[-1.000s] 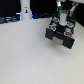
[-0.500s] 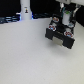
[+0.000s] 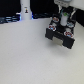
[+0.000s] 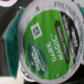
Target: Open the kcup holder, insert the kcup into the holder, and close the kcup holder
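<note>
In the exterior view, a big white table point(image 3: 30, 55) fills most of the picture. In the upper right of the frame sits the black boxy kcup holder point(image 3: 61, 35), with small round pods in its slots and pale marks on its front. The robot's white and black gripper point(image 3: 63, 18) hangs right over the holder, close to its top. A spot of green shows at the gripper's tip, but the picture is too blurry to tell just how the fingers sit. In the upper left of the frame stands a tall white bottle-shaped thing point(image 3: 25, 11), well apart from the holder, with a dark wall behind it. The wrist view is almost all filled by the small round kcup with a green top and a pale bluish-white rim point(image 4: 46, 46). White words on its lid say "DARK MAGIC". The kcup is very close to the camera and tilted. The jaws look like they are closed around it, though the fingers themselves cannot be seen clearly. Dark shapes sit behind the kcup at the edges.
</note>
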You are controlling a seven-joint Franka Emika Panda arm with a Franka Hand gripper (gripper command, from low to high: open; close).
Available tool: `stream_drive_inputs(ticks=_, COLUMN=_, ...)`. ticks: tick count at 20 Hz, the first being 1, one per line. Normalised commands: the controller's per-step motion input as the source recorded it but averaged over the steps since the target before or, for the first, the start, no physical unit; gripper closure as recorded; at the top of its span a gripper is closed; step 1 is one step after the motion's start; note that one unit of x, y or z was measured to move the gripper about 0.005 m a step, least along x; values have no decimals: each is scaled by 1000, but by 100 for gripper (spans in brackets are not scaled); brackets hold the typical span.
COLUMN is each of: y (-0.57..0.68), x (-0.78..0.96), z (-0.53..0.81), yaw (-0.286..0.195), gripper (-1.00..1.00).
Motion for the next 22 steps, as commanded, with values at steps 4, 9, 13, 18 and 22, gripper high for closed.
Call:
stream_drive_inputs(ticks=4, y=1, x=-63, z=-243, yaw=23, gripper=100)
stream_drive_inputs(ticks=9, y=-10, x=5, z=-215, yaw=6, gripper=100)
stream_drive_inputs(ticks=13, y=-17, x=19, z=-217, yaw=5, gripper=100)
stream_drive_inputs(ticks=18, y=-2, x=12, z=-154, yaw=0, gripper=100)
stream_drive_inputs(ticks=22, y=67, x=24, z=-134, yaw=7, gripper=100)
